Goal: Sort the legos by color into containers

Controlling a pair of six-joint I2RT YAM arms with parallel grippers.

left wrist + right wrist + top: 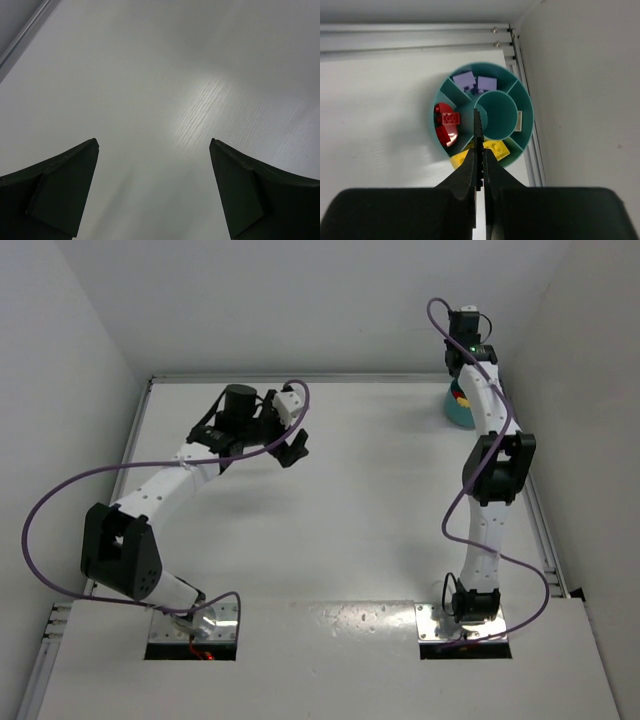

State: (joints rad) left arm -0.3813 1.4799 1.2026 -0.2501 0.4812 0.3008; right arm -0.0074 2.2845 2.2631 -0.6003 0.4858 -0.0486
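From overhead, just a teal sliver of the bowl [455, 418] at the upper right of the frame, mostly hidden behind the right arm [490, 465]; no telling the compartments apart there. From the right wrist, by contrast, a full look down into it: purple bricks [476, 82] in the top compartments, red bricks [447, 121] in the left one, a yellow brick [496, 148] in the lower one, a pale piece [519, 121] in the narrow slot on the right. Also a second yellow brick [459, 159] at the lower left rim, partly behind the fingers; cannot tell whether inside or just outside the wall of the bowl.

Right gripper [477, 116] pressed together with a thin dark piece between, hanging over the divider beside the round middle compartment; whether touching it, cannot tell. Not to be made out from overhead, hidden there by the wrist.

Left gripper [293, 447] left of centre in the overhead frame, well apart from the bowl. From the left wrist, fingers [60, 192] spread wide at the lower corners, holding nothing, with only white table [165, 75] between and beyond.

Bowl tucked into the far right corner: just beside the rail [410, 40] along the top of the right-wrist frame and near the wall [585, 100] on the right. Little room on those two sides; room to move left of the bowl and across the middle of the overhead frame. For the left fingers, a table-edge strip [25, 35] only at the upper left corner of their view.
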